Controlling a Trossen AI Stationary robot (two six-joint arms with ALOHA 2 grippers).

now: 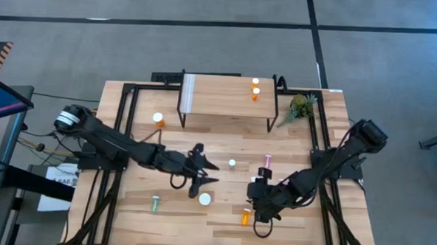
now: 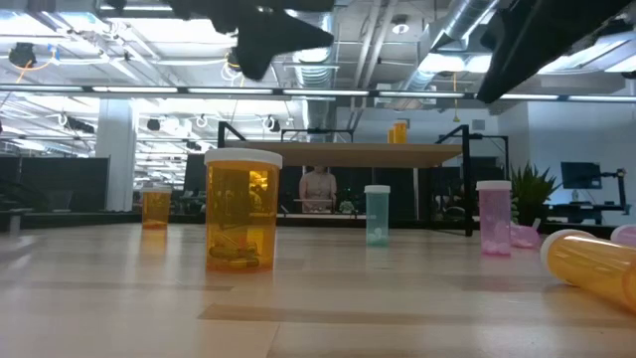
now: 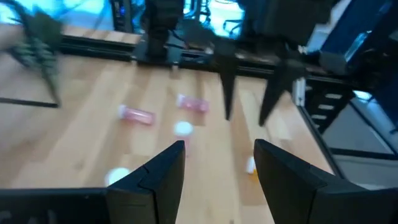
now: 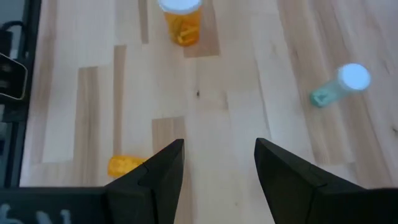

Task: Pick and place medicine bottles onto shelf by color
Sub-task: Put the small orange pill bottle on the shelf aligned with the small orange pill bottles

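Observation:
Two orange medicine bottles (image 1: 255, 87) stand on the shelf (image 1: 227, 102) at the table's far side. On the table stand a small orange bottle (image 1: 158, 119), a green one (image 1: 232, 164), a pink one (image 1: 268, 161) and a large orange one. An orange bottle (image 1: 245, 214) and another green one lie on their sides. My left gripper (image 1: 210, 172) hovers open above mid-table, between the nearer green bottle and the large orange one. My right gripper (image 1: 258, 202) hovers open beside the lying orange bottle (image 4: 124, 165), facing the large orange bottle (image 4: 180, 18).
A small green plant (image 1: 299, 107) sits beside the shelf's right legs. Black frame rails (image 1: 122, 126) run along both sides of the table. Bare wood lies between the shelf and the bottles. A pink bottle (image 3: 137, 115) lies on its side near the right arm.

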